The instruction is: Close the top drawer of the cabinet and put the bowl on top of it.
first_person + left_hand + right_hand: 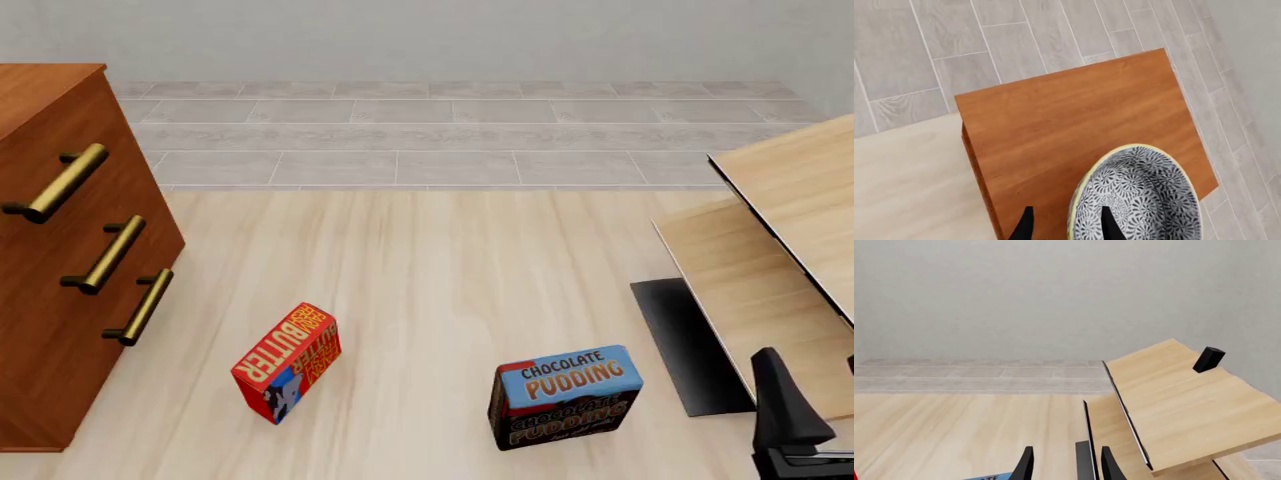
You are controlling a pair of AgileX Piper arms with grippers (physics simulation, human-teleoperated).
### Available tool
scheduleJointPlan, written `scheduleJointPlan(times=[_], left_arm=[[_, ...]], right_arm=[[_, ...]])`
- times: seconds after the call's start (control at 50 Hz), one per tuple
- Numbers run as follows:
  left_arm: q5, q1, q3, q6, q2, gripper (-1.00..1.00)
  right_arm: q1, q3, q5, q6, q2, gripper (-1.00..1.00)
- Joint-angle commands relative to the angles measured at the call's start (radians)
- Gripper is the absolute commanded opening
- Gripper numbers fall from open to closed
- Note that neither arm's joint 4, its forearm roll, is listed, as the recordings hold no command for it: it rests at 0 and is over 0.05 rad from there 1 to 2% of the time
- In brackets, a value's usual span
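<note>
One pale light-wood table [441,300] spread beneath both arms, and one tall reddish-brown wooden cabinet [60,250] stood on it off to the left, well apart from the right gripper [801,420], whose dark fingers showed only at the front view's lower right corner. The cabinet carried three drawer fronts, each with one long brass bar handle; the top drawer [47,150] sat flush with the two below it, so it looked shut. Beyond the right gripper leaned a set of light-wood panels [1181,400] with one small black block [1208,359] on the uppermost; how many panels there were could not be told for sure. Directly below the left gripper [1066,226] lay the cabinet's flat top, and over it was one round deep bowl with a dense black-and-white floral pattern and a thin yellowish rim [1141,195]. That gripper's two fingers straddled the bowl's rim, one inside and one outside, open around it; whether the bowl already rested on the wood could not be told. Two boxes lay between the arms on the table: one dark chocolate pudding box [563,396] nearer the right gripper, and one red butter box [287,362] nearer the cabinet. The right gripper's fingers stood apart, grasping nothing.
</note>
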Motion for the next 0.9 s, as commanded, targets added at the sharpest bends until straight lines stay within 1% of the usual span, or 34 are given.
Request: scheduleJointPlan(times=[0.02,0.04,0.06,0.1,0.12,0.26,0.28,0.34,0.36,0.4,0.44,0.46,0.74,0.78,0.88,0.9], left_arm=[[0.016,-0.005,-0.045,-0.014,-0.007,1.0],[0.021,0.005,-0.051,-0.014,-0.006,1.0],[0.025,-0.011,-0.06,-0.026,-0.01,1.0],[0.046,0.0,-0.074,-0.024,-0.019,1.0],[0.047,-0.02,-0.081,-0.032,-0.022,1.0],[0.05,-0.019,-0.094,-0.034,-0.034,1.0],[0.051,-0.008,-0.095,-0.036,-0.036,1.0],[0.051,-0.015,-0.101,-0.041,-0.043,1.0],[0.051,0.003,-0.124,-0.039,-0.048,1.0],[0.051,0.002,-0.118,-0.04,-0.05,1.0],[0.051,0.011,-0.134,-0.043,-0.057,1.0],[0.05,0.032,-0.139,-0.039,-0.058,1.0],[0.051,0.039,-0.18,-0.062,-0.087,1.0],[0.051,0.066,-0.2,-0.065,-0.091,1.0],[0.051,0.054,-0.214,-0.074,-0.102,1.0],[0.051,0.072,-0.226,-0.071,-0.101,1.0]], right_arm=[[0.0,-0.004,0.003,-0.001,0.0,1.0],[0.001,-0.004,0.004,-0.002,0.0,1.0],[0.002,-0.005,0.004,-0.003,0.0,1.0],[0.003,-0.004,0.004,-0.004,0.0,1.0],[0.004,-0.005,0.004,-0.005,0.0,1.0],[0.003,-0.003,0.001,-0.005,0.0,1.0],[0.003,0.0,-0.002,-0.005,0.0,1.0],[0.002,0.002,-0.005,-0.005,0.0,1.0],[0.002,0.003,-0.005,-0.005,0.0,1.0],[0.003,0.002,-0.004,-0.005,0.0,1.0],[0.003,-0.003,0.0,-0.005,0.0,1.0],[0.004,0.0,-0.002,-0.005,0.0,1.0],[0.004,-0.005,0.004,-0.007,0.0,1.0],[0.004,-0.004,0.004,-0.007,0.0,1.0],[0.006,-0.004,0.006,-0.008,0.0,1.0],[0.006,-0.007,0.008,-0.009,0.0,1.0]])
